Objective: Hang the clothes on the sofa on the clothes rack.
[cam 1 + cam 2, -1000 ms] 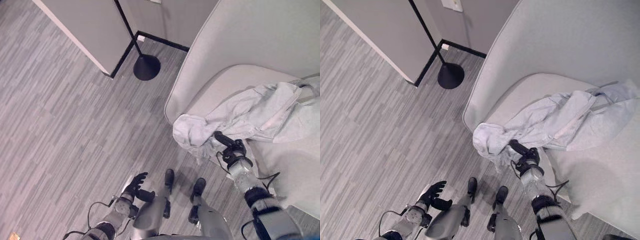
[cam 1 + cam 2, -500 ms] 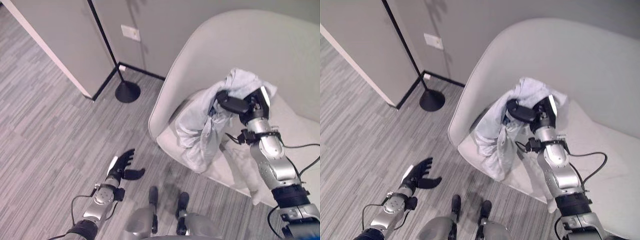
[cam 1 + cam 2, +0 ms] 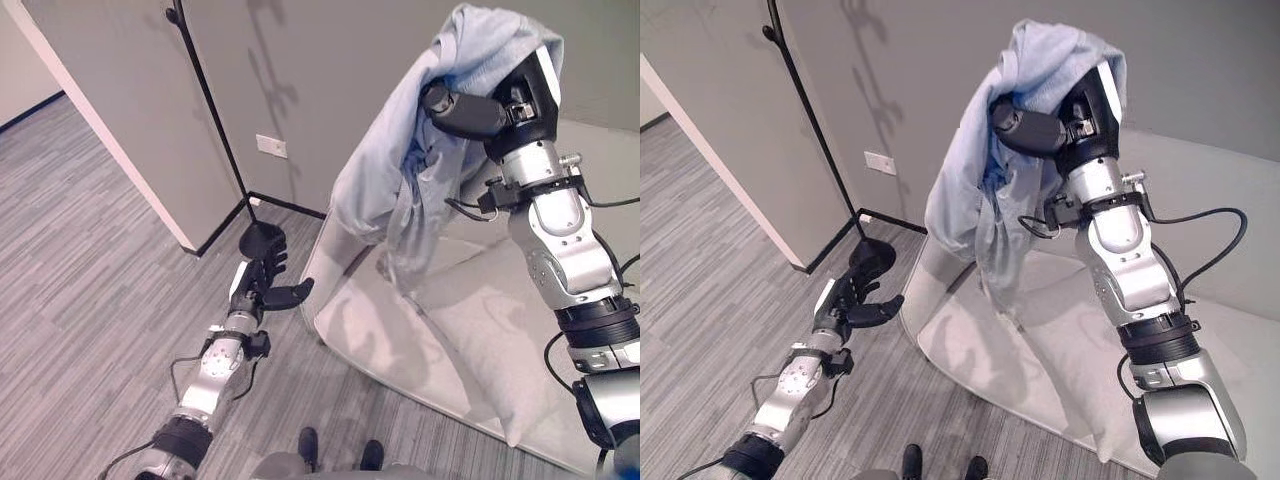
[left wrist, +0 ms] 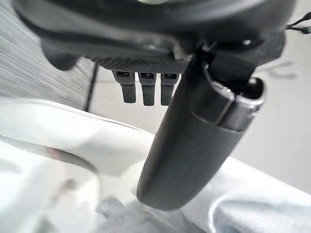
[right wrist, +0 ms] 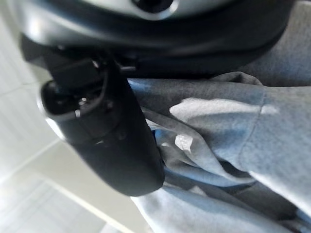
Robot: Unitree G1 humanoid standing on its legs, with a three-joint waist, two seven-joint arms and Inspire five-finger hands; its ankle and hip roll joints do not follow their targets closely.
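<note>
Above the sofa [image 3: 470, 330], the right hand [image 3: 500, 105] is raised high, its thumb and fingers clenched on a light blue garment [image 3: 400, 170] that drapes over it and hangs clear of the seat. Beside the sofa's near corner, the left hand [image 3: 262, 285] hovers with fingers relaxed, holding nothing. Beyond the sofa, against the wall, stands the black clothes rack [image 3: 215, 125]

A grey wood-patterned floor [image 3: 90, 260] is seen stretching away to the left. A pale partition panel [image 3: 120, 110] is set on it at an angle, edged with black at the base. A white wall socket [image 3: 271, 146] is spotted low on the grey wall [image 3: 900, 90] behind.
</note>
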